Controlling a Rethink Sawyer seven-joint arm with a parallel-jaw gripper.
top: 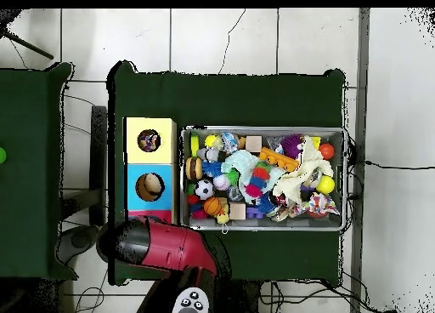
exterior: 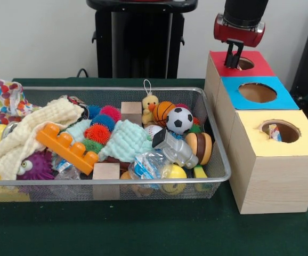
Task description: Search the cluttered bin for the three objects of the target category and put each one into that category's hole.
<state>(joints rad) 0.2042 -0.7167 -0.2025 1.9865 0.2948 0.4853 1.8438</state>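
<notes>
The wire mesh bin point(exterior: 116, 89) is full of toys and cloths; it also shows in the overhead view point(top: 266, 128). One polka-dot fabric piece point(exterior: 9, 100) hangs over the bin's far left corner, and shows in the overhead view point(top: 321, 206). Another polka-dot piece point(exterior: 274, 132) lies inside the yellow-surrounded hole point(exterior: 288, 129) of the pale wood box point(exterior: 276, 176). I see no third piece. My gripper point(exterior: 234, 56) hangs above the red-surrounded hole point(exterior: 244, 64), empty, well away from the bin. In the overhead view the red arm point(top: 161, 246) hides it.
The blue-surrounded hole point(exterior: 257, 92) lies between the red and yellow ones. In the bin are a cream waffle cloth point(exterior: 31, 130), a mint waffle cloth point(exterior: 124, 140), an orange brick point(exterior: 66, 146), wood blocks, balls, a toy duck point(exterior: 150, 106) and a toy burger point(exterior: 199, 146).
</notes>
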